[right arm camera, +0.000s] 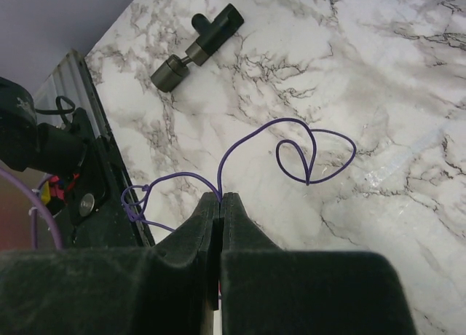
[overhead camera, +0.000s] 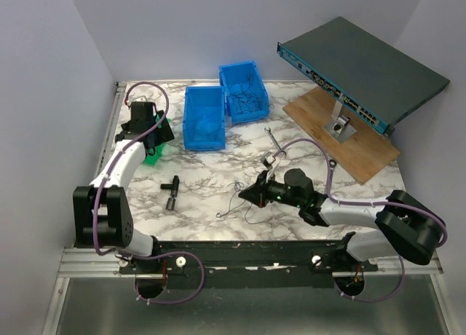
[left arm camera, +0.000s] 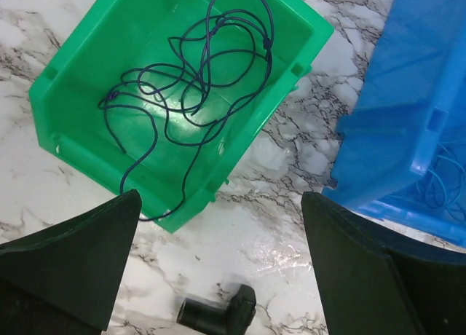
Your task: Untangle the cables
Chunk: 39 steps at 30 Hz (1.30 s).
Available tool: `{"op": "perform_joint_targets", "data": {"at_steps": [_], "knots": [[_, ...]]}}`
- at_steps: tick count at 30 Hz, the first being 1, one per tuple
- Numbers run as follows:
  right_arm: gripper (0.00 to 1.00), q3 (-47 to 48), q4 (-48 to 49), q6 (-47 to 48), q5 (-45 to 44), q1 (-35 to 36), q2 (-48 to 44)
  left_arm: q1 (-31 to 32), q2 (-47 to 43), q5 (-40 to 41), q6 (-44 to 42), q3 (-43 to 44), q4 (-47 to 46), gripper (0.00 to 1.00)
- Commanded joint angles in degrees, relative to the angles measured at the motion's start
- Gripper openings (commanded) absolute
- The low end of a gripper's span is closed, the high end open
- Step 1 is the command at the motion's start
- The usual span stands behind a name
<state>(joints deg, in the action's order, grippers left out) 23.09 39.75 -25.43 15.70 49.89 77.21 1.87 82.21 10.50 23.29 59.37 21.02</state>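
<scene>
A thin dark blue cable (left arm camera: 196,87) lies in loose loops inside a green bin (left arm camera: 80,138), one end hanging over the bin's near wall. My left gripper (left arm camera: 220,196) hovers open just in front of that bin, nothing between its fingers. In the right wrist view a second thin purple-blue cable (right arm camera: 313,156) curls on the marble. My right gripper (right arm camera: 220,196) is shut on this strand, which runs on to a small knot (right arm camera: 135,200) at the left. From above, the strand (overhead camera: 233,204) trails left of the right gripper (overhead camera: 244,193).
Two blue bins (overhead camera: 204,116) (overhead camera: 244,91) stand at the back, the farther one holding more wires. A black T-shaped part (overhead camera: 172,191) lies mid-left. A silver wrench (overhead camera: 275,140) sits near a wooden board (overhead camera: 349,142) that carries a network switch (overhead camera: 364,73).
</scene>
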Motion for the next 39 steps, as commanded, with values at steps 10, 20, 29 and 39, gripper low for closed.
{"op": "perform_joint_targets", "data": {"at_steps": [10, 20, 29, 39], "knots": [[0.01, -3.6, 7.1, -0.3, -4.5, 0.1, -2.2, -1.3, 10.8, -7.5, -3.9, 7.2, 5.4, 0.09], [0.01, -5.0, 8.5, -0.7, -7.7, 0.2, -2.4, 1.7, -9.7, -9.5, 2.3, -2.2, 2.7, 0.00], [0.01, -7.9, 2.2, -2.3, -24.9, 0.2, -10.4, 14.0, -22.8, -13.0, 6.9, -8.5, 5.4, 0.00], [0.01, -13.1, -11.3, -5.0, -44.1, 0.1, -28.0, 33.1, -23.4, -11.0, 16.1, -15.7, 0.6, 0.00]]}}
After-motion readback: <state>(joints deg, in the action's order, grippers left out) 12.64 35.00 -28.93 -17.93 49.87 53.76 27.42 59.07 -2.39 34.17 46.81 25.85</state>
